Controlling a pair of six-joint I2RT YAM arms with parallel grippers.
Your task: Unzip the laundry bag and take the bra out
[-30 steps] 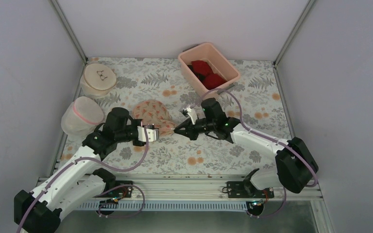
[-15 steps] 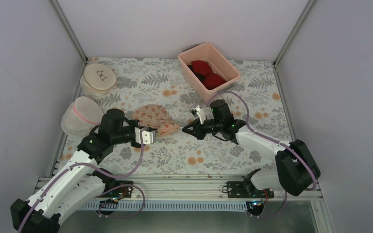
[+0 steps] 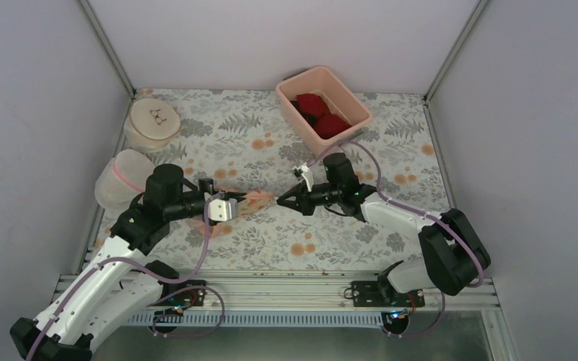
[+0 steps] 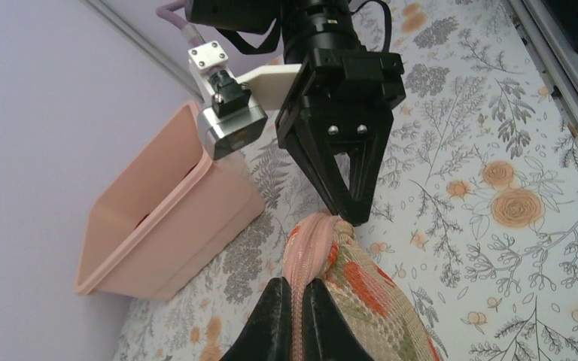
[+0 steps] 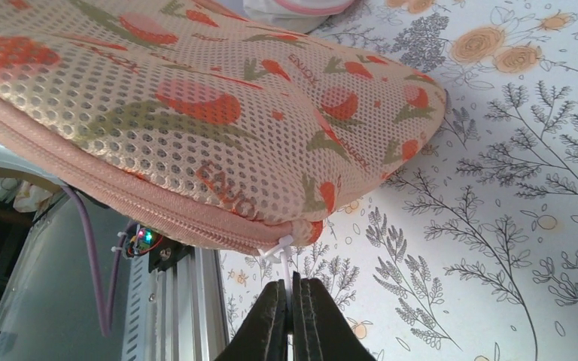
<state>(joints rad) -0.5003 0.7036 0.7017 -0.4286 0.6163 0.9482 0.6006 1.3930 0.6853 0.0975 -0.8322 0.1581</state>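
- The left gripper (image 4: 298,289) is clamped tight on the pink zip trim (image 4: 305,248) of the laundry bag (image 5: 196,113). The bag appears stretched off the cloth between the two arms, out in front of the pink tub (image 4: 173,226) on the robot's side.
- The right gripper (image 5: 293,289), at the end of the bag nearer the tub, is pinched fully shut on the thin white tie (image 5: 280,250) that serves as the zip pull.
- The zip looks closed along every edge on show. The bra is not in sight and is judged to lie inside the bag, so also in front of the tub.
- The tie is slim and slick, and a tug off the line of the zip could draw it out of the jaws.
- The left fingers sit right on the zip track, so the slider may jam against them before the bag opens far.
- If the left hold on the soft trim gives, the whole bag would simply follow the pull, with the zip unmoved.
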